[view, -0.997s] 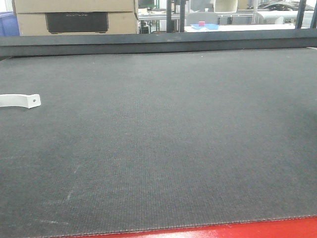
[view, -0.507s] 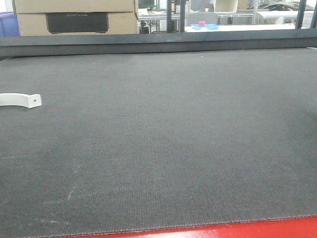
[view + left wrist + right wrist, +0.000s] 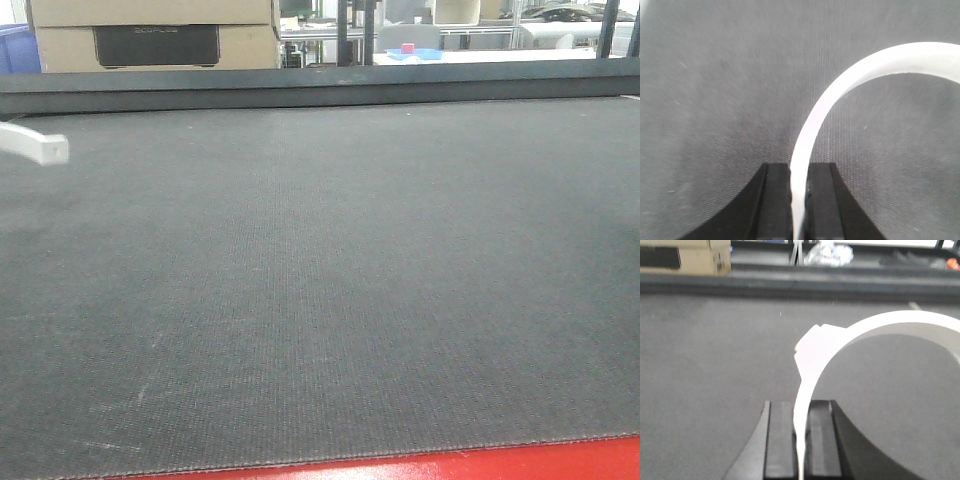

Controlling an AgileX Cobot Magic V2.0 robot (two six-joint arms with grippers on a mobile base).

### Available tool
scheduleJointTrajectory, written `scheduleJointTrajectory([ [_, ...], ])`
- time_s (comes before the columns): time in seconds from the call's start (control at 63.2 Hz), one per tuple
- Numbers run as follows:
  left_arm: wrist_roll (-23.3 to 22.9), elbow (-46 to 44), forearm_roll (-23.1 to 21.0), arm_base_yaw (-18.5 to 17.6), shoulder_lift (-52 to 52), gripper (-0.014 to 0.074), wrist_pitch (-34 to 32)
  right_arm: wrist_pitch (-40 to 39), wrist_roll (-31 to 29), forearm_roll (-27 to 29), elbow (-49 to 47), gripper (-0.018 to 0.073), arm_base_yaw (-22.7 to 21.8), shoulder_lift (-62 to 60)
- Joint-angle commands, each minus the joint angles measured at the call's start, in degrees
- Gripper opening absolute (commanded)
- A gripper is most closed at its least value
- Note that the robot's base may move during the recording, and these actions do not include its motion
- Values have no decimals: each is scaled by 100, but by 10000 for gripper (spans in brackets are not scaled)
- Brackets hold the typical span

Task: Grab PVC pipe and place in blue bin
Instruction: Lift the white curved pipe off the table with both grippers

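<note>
**Inspector:** Largest item first. What is the surface?

**Assessor:** The dark grey matted worktop [image 3: 350,280] fills the front view. Behind it stand stacked brown cardboard boxes [image 3: 150,35]. The edge of a blue container [image 3: 14,50] shows at far left. I cannot tell whether that is the target bin.

**Inspector:** And the arms?

**Assessor:** Neither arm shows in the front view. In the left wrist view, the left arm's fingers [image 3: 776,200] are pinching one end of the white curved plastic PVC pipe piece [image 3: 840,82], which arcs up and away over the mat. In the right wrist view, the right arm's fingers [image 3: 779,440] likewise pinch a white curved band with a squared lug [image 3: 815,350]. I cannot tell whether it is the same part.

**Inspector:** What has changed?

**Assessor:** Half a second ago the pipe piece lay flat on the worktop at the left edge, with its holed end showing. It now sits higher in the front view, at the upper left. It is blurred and apparently clear of the mat.

**Inspector:** Significance?

**Assessor:** In my judgement the grasp is made and the lift is under way. Carrying it to the bin and releasing it remain outstanding. The hold is on a thin end only, so the piece could swing or slip in transit.
</note>
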Motion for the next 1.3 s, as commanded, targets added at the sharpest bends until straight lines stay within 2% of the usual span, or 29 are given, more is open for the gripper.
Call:
scheduleJointTrajectory([
  [0.0, -13, -19, -44, 18, -394, -111, 146, -66, -9, 8, -2, -168, -7, -206],
  [0.111, -13, -7, -113, 18, -902, -111, 431, 62, -9, 8, -2, -168, -7, -454],
  [0.127, -13, 4, -171, 18, -1564, -111, 734, 128, -9, 8, -2, -168, -7, -756],
  [0.443, -13, 773, -605, 18, -3973, -111, 729, 161, -9, 8, 270, -168, -7, -1442],
  [0.807, -13, 1430, -631, 18, -6456, -111, 1332, 645, -9, 480, 488, -168, 65, -2238],
  [0.95, -13, 1488, -487, 18, -6946, -111, 1496, 741, -9, 886, 488, -168, 142, -2301],
  [1.282, -13, 1488, -487, 18, -7181, -111, 1942, 875, -9, 900, 488, -168, 142, -2301],
])
